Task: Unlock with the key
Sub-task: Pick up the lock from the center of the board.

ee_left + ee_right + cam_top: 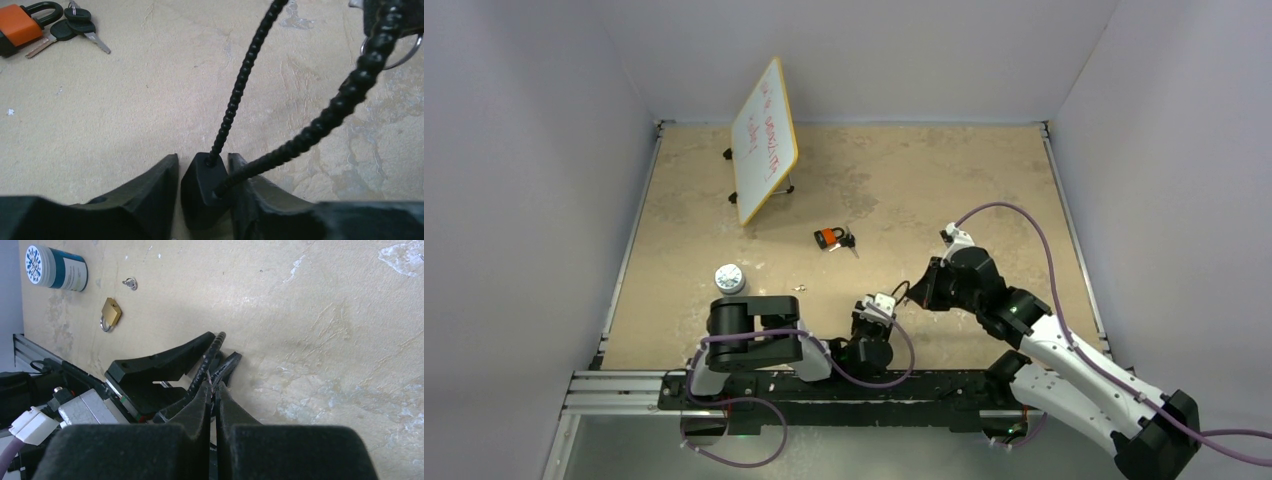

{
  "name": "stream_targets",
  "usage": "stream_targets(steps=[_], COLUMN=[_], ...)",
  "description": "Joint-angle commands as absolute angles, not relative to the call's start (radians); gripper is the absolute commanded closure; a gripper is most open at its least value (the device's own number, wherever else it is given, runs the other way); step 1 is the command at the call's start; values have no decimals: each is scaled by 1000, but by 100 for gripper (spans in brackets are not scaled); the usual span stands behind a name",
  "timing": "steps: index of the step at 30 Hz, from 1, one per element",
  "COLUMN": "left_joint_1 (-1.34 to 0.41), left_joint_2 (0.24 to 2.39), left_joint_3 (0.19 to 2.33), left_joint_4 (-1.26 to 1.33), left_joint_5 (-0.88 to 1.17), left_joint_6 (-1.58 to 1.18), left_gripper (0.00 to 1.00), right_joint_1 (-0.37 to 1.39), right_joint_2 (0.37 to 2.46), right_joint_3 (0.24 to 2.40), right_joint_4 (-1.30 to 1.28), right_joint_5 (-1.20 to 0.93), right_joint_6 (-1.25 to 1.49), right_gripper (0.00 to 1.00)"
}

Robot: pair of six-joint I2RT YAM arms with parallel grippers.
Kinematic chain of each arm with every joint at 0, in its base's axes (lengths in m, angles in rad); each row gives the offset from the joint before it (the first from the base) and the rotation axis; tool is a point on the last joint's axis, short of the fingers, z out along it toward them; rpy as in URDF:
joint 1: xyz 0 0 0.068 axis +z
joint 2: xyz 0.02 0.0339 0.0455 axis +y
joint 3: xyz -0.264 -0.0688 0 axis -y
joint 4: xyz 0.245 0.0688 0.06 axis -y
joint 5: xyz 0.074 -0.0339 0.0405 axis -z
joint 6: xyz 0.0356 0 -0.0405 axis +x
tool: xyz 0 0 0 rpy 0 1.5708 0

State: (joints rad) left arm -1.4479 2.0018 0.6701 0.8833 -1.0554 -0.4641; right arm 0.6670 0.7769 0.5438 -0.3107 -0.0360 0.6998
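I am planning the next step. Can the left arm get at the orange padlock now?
Probably not yet. The table towards the orange padlock is bare, leaving the way free, but the left gripper has a black lock body between its fingers; it would have to leave that first.

Right claw point(214, 386) pinched closed, at the black cable lock

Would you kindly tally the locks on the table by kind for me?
Padlocks: 2, the orange padlock and the brass padlock
Cable locks: 1, the black cable lock
Total: 3
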Motion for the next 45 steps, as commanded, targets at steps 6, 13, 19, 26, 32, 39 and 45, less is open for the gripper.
stream_targets(steps=[6, 13, 19, 26, 32, 39, 45], left_joint_1=[-1457, -1441, -1266, -1097, -917, -796, -790], left_joint_2=[1926, 1747, 1540, 1409, 1331, 1391, 1400], left_joint_3=[613, 584, 603, 731, 744, 707, 612], left_joint_4=[910, 826, 624, 379, 361, 665, 958], left_joint_5=[-973, -859, -509, -153, 195, 555, 551], left_joint_6=[-458, -459, -591, -633, -810, -1218, -1523], left_gripper=[94, 100, 100, 100, 100, 100, 100], right_joint_1=[667, 669, 668, 667, 667, 667, 669], right_joint_2=[749, 657, 614, 570, 543, 551, 550], right_joint_3=[544, 493, 447, 384, 390, 378, 371], right_joint_4=[-338, -331, -280, -183, -132, 58, 164], right_joint_5=[-29, -10, -67, -158, -221, -312, -348], right_joint_6=[703, 685, 693, 738, 754, 836, 964], right_gripper=[100, 100, 100, 100, 100, 100, 100])
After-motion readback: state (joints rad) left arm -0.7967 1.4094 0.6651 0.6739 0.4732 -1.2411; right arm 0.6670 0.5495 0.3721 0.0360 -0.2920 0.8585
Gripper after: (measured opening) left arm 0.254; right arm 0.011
